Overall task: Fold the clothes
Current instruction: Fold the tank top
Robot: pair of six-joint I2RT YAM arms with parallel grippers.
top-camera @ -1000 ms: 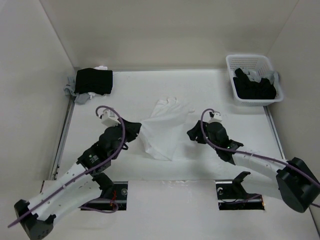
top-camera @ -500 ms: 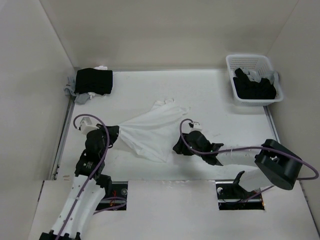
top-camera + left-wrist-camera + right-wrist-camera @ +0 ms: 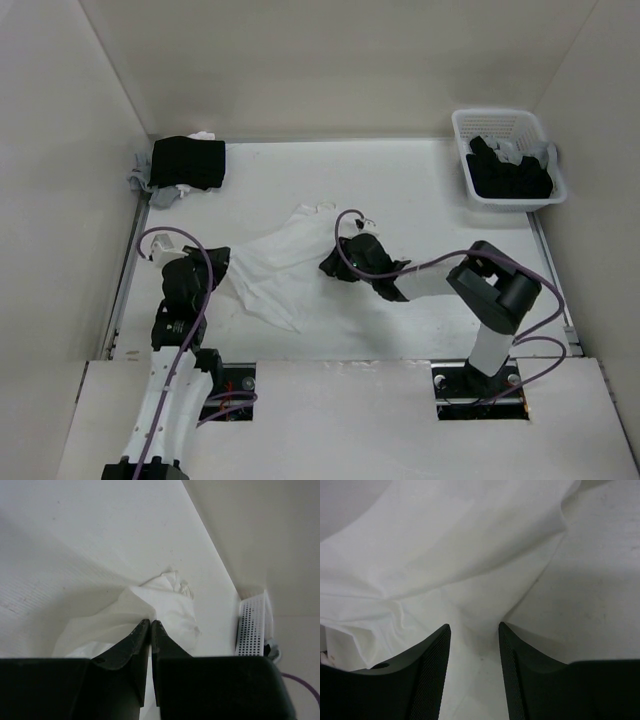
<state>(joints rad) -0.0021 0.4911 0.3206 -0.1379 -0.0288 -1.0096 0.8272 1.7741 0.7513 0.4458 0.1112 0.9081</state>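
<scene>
Left end effector (image 3: 150, 623) clenched on clothes (image 3: 275, 268) edge; right end effector (image 3: 474, 628) closing over opposite edge

centre: garment (image 3: 280, 265) lies on the counter (image 3: 420, 200) | left: left end effector (image 3: 220, 265) at its left edge | right: right end effector (image 3: 326, 267) over its right edge | far-left corner: folded stack (image 3: 188, 162) on the counter | far-right corner: basket (image 3: 512, 200) with heap of garments (image 3: 510, 172) in it, well apart from the garment
</scene>
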